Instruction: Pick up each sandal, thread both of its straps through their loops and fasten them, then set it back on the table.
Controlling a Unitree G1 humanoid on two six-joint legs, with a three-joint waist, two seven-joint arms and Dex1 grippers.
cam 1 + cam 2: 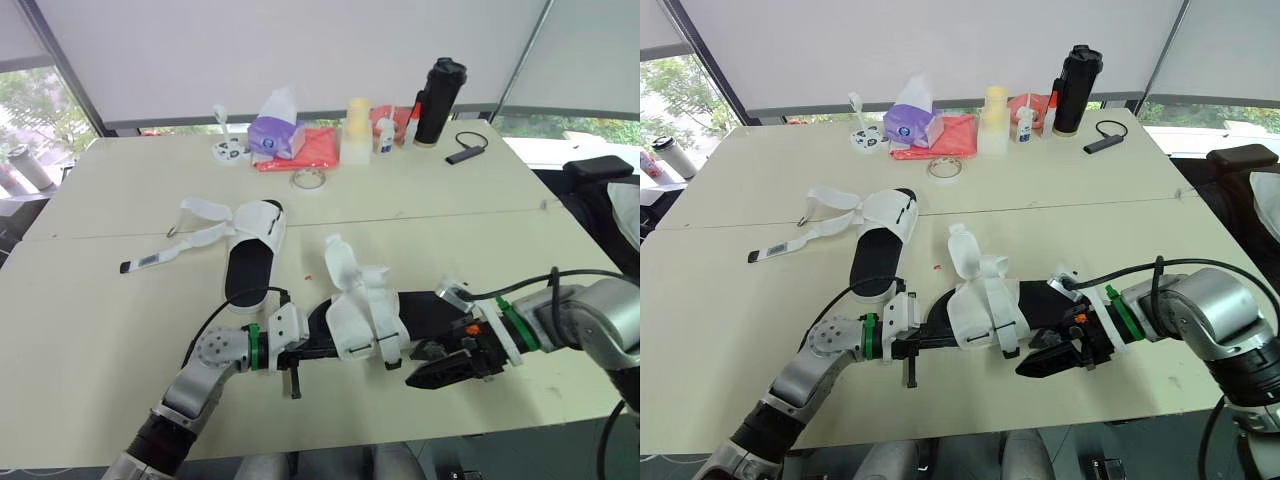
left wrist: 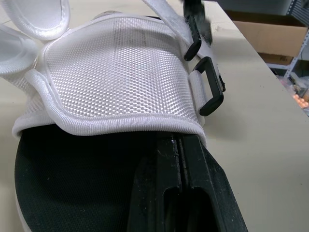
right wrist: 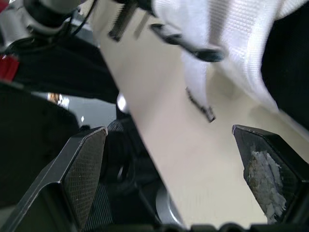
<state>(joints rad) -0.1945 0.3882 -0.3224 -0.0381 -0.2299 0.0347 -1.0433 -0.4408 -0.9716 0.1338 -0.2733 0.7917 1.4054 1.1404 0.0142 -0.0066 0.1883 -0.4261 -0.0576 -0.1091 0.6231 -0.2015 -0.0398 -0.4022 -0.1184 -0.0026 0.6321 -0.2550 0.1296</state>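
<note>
The near sandal [image 1: 365,318], with a black sole and white mesh upper, lies close to the table's front edge. One white strap is threaded through its loop, the other is loose, and the black loops [image 2: 210,89] sit on the side of the upper. My left gripper [image 1: 300,348] is shut at the toe end of its sole, with the fingers [image 2: 179,159] pressed together under the mesh. My right gripper [image 1: 445,368] is open just in front of the sandal's other end, fingers [image 3: 82,169] spread wide over bare table with a strap end hanging above them. A second sandal [image 1: 255,250] lies farther back to the left with its straps [image 1: 200,225] spread open.
Along the back of the table [image 1: 120,300] stand a purple tissue box [image 1: 275,135], a red cloth [image 1: 318,148], a tape roll [image 1: 308,180], a pale container [image 1: 357,130], a black bottle [image 1: 438,100] and a small black device [image 1: 466,152]. A dark chair [image 1: 600,190] is at the right.
</note>
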